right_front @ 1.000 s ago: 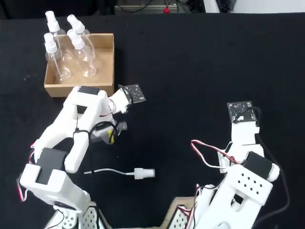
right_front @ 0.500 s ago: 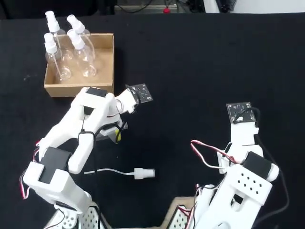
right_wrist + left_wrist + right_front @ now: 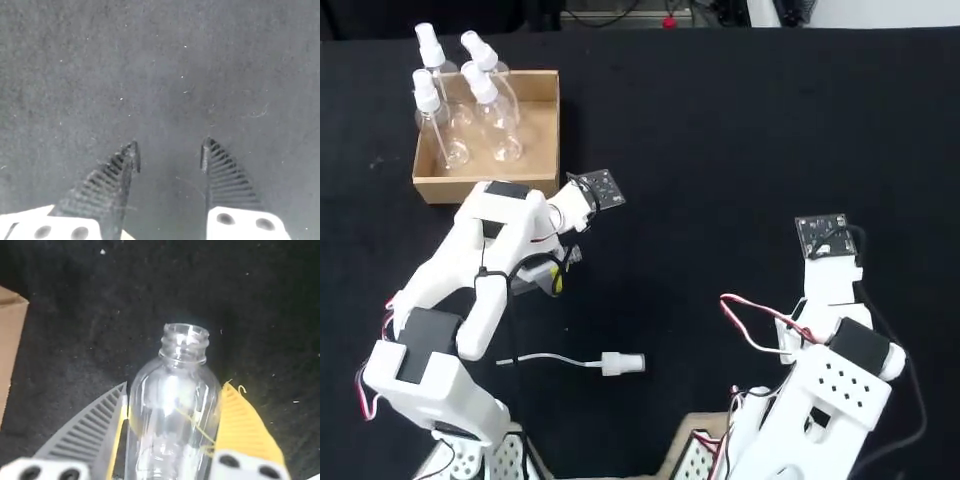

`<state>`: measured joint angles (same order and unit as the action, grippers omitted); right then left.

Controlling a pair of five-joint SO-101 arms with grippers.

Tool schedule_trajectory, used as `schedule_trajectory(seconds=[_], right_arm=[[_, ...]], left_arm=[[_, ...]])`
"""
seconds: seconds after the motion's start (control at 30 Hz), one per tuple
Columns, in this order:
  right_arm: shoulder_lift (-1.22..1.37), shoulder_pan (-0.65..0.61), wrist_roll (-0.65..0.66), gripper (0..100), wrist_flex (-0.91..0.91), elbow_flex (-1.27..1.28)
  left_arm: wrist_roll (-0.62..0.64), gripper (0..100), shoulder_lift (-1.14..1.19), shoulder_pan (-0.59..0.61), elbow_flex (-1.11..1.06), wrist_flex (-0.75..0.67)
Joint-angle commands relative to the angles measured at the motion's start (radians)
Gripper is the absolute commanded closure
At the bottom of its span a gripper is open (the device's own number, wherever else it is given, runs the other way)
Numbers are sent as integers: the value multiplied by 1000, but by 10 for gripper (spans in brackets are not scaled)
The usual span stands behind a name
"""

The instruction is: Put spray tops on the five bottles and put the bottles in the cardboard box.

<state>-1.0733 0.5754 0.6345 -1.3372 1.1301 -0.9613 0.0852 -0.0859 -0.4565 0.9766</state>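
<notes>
Left gripper (image 3: 175,386) part open around open-necked bottle (image 3: 172,412), near box (image 3: 460,187). Spray top (image 3: 622,362) lies flat on table (image 3: 740,130) between the arms, tube toward left arm, head toward right gripper (image 3: 170,150), whose jaws stand apart, empty.

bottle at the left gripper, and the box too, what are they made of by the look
The bottle is most likely clear, glossy plastic: the black table shows through its wall and the threaded neck catches highlights. Glass cannot be ruled out. The box looks like plain brown cardboard, matte, with thin flat walls.
</notes>
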Motion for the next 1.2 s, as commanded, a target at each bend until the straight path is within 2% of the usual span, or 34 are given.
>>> schedule_trajectory(seconds=[0.0,0.13,0.33,0.43,0.53,0.63,0.73,0.93,1.03,1.17], right_arm=[[-22,18,-2,793,18,-8],[-22,18,-3,793,18,-8],[-22,18,-3,793,18,-8],[-22,18,-3,793,18,-8],[-22,18,-3,793,18,-10],[-22,-3,-3,793,18,-16],[-18,-98,-52,793,15,-18],[-16,-362,-172,793,-9,-124],[-12,-459,-195,794,-66,-245],[85,-588,-187,794,-146,-363]], left_arm=[[14,722,-9,12,21,2],[49,727,-18,13,21,2],[51,890,-18,5,21,3],[51,909,-18,5,21,5],[51,909,-23,2,56,84],[51,909,-77,7,125,232],[97,909,-169,30,157,301],[293,909,-348,45,84,305],[430,909,-437,47,15,305],[526,909,-551,47,-90,276]])
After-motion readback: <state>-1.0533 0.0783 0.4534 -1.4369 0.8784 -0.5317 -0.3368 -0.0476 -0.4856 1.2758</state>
